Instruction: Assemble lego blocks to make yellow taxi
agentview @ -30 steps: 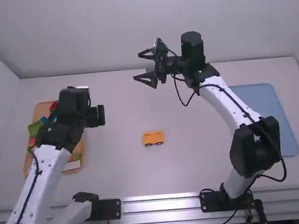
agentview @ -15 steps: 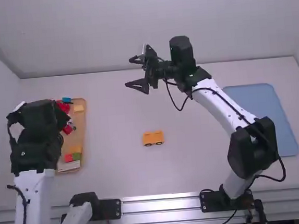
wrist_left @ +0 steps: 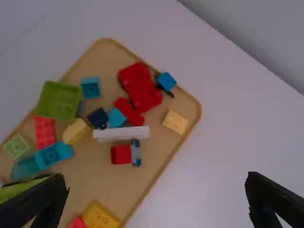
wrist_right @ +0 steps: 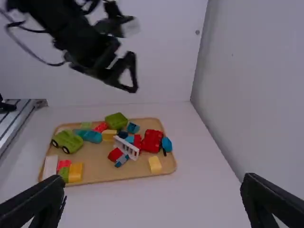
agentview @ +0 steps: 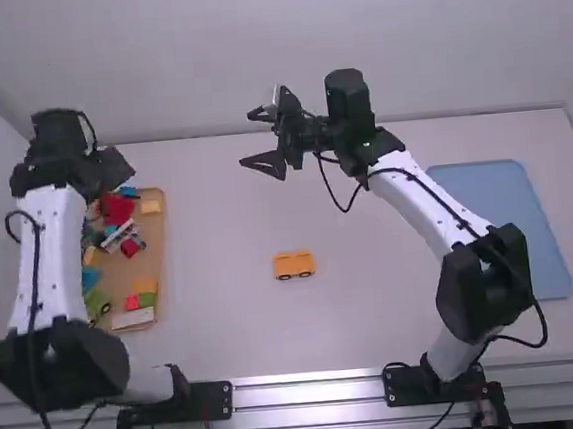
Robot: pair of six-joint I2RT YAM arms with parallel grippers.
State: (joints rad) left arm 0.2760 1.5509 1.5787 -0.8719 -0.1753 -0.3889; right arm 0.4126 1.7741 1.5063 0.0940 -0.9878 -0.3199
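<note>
One wooden tray [agentview: 158, 261] holds loose blocks [wrist_left: 138, 88]. My left end effector [agentview: 117, 169] hangs near its far edge, spread wide, empty. Right end effector [agentview: 246, 140], well right of tray, also wide, empty. Yellow wheeled block [agentview: 293, 265] sits right of tray, open table [agentview: 221, 321] between.

On our white table [agentview: 228, 345] we see a tan tray [agentview: 153, 261] left, a yellow car [agentview: 293, 264] between, a blue tray [agentview: 512, 205] right.
</note>
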